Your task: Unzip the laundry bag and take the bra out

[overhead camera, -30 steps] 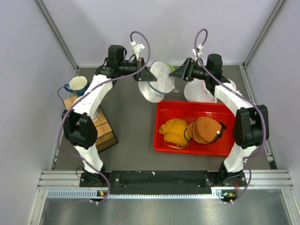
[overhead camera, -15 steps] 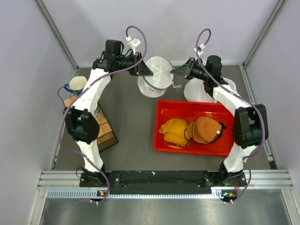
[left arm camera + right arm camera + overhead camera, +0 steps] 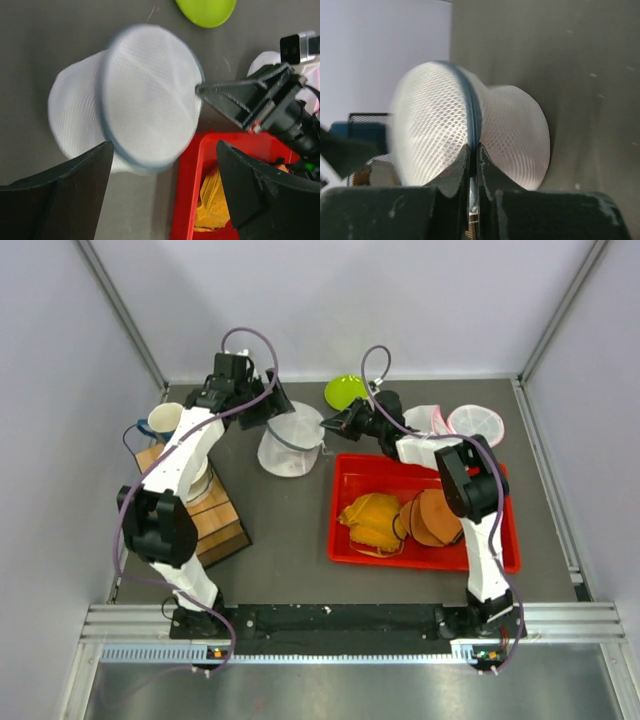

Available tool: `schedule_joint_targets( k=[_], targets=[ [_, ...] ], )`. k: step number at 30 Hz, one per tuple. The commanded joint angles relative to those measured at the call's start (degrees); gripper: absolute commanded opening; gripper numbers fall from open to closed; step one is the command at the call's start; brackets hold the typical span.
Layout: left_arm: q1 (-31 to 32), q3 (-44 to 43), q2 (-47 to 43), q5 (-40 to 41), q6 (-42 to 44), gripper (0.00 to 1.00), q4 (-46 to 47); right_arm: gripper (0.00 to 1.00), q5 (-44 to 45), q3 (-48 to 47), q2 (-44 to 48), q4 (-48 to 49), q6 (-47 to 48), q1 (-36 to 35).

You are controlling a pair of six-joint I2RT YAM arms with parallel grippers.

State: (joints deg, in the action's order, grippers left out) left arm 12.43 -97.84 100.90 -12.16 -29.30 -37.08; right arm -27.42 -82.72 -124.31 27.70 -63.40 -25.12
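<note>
The right gripper (image 3: 474, 148) pinches the blue zip seam (image 3: 472, 112) of the white mesh laundry bag (image 3: 437, 125), the seam running straight ahead from its tips. The left gripper (image 3: 162, 150) hangs spread wide just over the bag's tilted round face.

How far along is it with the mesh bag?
Done: bras lie in the red tray. In hand: the right end effector pinches the laundry bag at its zipper seam; the left end effector hangs open above. Left: the zip looks closed, so unzipping and emptying.
</note>
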Motion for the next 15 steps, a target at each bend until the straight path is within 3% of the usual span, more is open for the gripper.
schedule_joint_targets(
  k=[1, 9, 15],
  targets=[
    [1.4, 10.4, -10.4, 4.7, -7.3, 0.89, 9.5, 0.0, 5.6, -2.2, 2.2, 0.8, -2.2, 0.3],
    [2.7, 10.8, -7.1, 0.5, -12.2, 0.89, 8.1, 0.0, 9.3, 5.6, 7.8, 3.6, -2.1, 0.5],
    [5.9, 13.9, -6.6, 4.3, -18.2, 0.88, 9.0, 0.0, 9.5, 7.7, 10.0, 5.3, -2.1, 0.8]
  ],
)
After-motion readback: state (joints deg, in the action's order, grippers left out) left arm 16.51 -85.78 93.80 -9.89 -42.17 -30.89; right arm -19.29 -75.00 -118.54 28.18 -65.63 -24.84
